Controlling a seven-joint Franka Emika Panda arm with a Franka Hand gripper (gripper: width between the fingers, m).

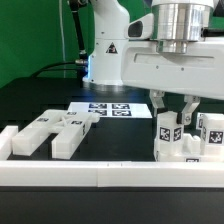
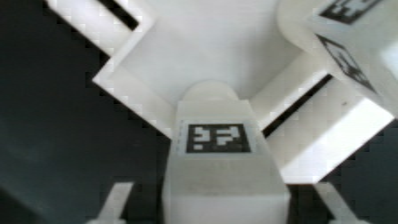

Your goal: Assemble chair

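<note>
The black bench point(image 1: 30, 105) is spread across the exterior view and is edged at the front by a white rail point(image 1: 110, 175). The white robot arm point(image 1: 110, 45) is mounted at the back, with its wrist reached over toward the exterior view's right. The marker board point(image 1: 105, 108) is laid flat near the middle of the bench.

The chair is seen in separate parts. A group of flat white pieces point(image 1: 52, 132) is laid at the exterior view's left, just behind the rail. It is well apart from two upright tagged blocks at the exterior view's right. Of these, the nearer block point(image 1: 168, 138) is stood between the fingers point(image 1: 175, 112), and the other block point(image 1: 210, 132) is stood just beside it.

In the wrist view the nearer block is shown with a rounded end and one square tag. The fingers are closed to a narrow gap on its two sides, so it is gripped. A broad angular white piece point(image 2: 160, 60) is seen beyond it.
</note>
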